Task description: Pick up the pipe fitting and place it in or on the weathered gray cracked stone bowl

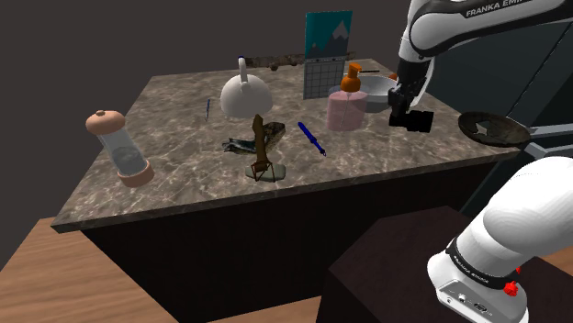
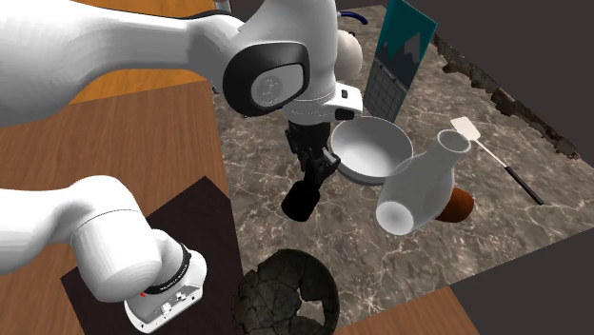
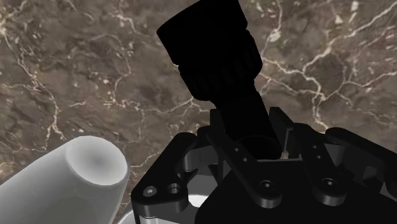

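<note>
My gripper (image 1: 410,108) is shut on the pipe fitting (image 1: 415,120), a black, stubby, cylindrical piece. It hangs tilted a little above the marble counter (image 1: 184,174). In the wrist view the fitting (image 3: 213,54) sticks out past the gripper (image 3: 245,137) over bare marble. The cracked dark grey stone bowl (image 1: 496,128) sits at the counter's corner, to the shoulder view's right of the gripper. In the second exterior view the fitting (image 2: 303,198) hangs under the gripper (image 2: 314,173), and the stone bowl (image 2: 286,297) lies nearer the stand.
A white bowl (image 2: 371,147) and a pale bottle (image 2: 424,186) with an orange top stand just beyond the gripper. Farther along the counter are a blue pen (image 1: 312,138), a brown figure (image 1: 260,147), a white kettle (image 1: 244,92), a jar (image 1: 119,147) and a spatula (image 2: 495,157).
</note>
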You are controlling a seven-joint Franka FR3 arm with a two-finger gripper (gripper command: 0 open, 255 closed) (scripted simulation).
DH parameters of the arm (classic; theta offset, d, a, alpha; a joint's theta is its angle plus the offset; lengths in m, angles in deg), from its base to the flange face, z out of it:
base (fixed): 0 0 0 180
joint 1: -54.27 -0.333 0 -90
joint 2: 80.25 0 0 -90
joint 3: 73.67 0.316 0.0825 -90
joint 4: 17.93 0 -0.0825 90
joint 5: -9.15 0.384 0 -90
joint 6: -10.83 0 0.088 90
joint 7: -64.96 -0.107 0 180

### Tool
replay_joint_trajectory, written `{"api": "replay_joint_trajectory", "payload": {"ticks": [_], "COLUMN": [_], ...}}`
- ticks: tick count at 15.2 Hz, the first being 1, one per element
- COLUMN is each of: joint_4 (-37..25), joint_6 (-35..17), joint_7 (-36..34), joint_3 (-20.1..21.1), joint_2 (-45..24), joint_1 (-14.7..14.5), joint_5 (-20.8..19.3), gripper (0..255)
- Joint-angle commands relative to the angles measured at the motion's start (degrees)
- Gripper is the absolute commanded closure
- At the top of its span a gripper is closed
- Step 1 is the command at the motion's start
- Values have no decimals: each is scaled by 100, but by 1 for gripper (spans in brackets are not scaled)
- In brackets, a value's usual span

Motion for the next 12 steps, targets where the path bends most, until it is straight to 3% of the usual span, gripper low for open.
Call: {"api": "replay_joint_trajectory", "payload": {"ticks": [1, 12], "joint_4": [0, -613], "joint_6": [1, 713], "joint_7": [1, 82], "joint_3": [-1, 82], "joint_2": [-1, 101], "joint_1": [1, -27], "joint_5": [-2, 82], "gripper": [255, 255]}}
